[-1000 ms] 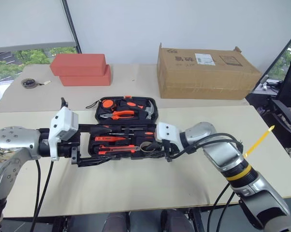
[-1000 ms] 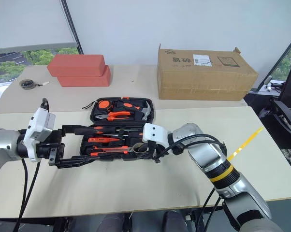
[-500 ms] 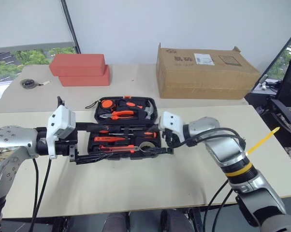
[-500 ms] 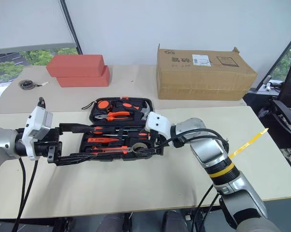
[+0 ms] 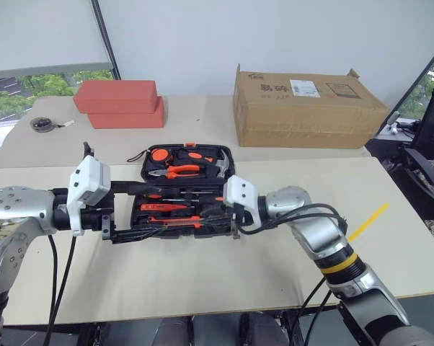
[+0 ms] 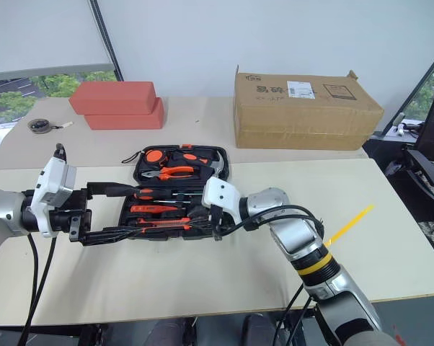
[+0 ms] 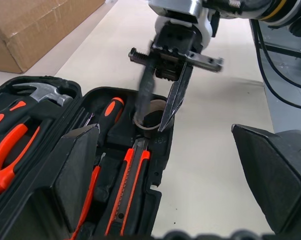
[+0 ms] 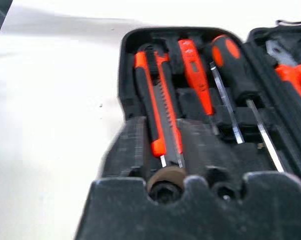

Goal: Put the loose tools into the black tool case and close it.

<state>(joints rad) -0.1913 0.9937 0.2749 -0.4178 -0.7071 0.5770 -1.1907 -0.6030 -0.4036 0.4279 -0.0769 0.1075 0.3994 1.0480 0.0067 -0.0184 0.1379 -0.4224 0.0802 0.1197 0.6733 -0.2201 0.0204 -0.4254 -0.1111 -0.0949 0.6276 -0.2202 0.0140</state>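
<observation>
Utility knife (image 8: pixel 160 105) unbranded, cardboard box (image 5: pixel 307 108) label illegible

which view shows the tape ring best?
Left wrist view: the tape ring sits in the case corner, with the right gripper fingers at it. Right wrist view shows its edge, blurred behind the fingers. In the eye views the gripper hides it.

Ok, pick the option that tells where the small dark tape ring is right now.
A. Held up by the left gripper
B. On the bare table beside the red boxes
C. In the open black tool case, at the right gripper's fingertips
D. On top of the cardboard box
C: the left wrist view shows the tape ring sitting in the open black tool case, with the right gripper and its fingertips down around it.
</observation>
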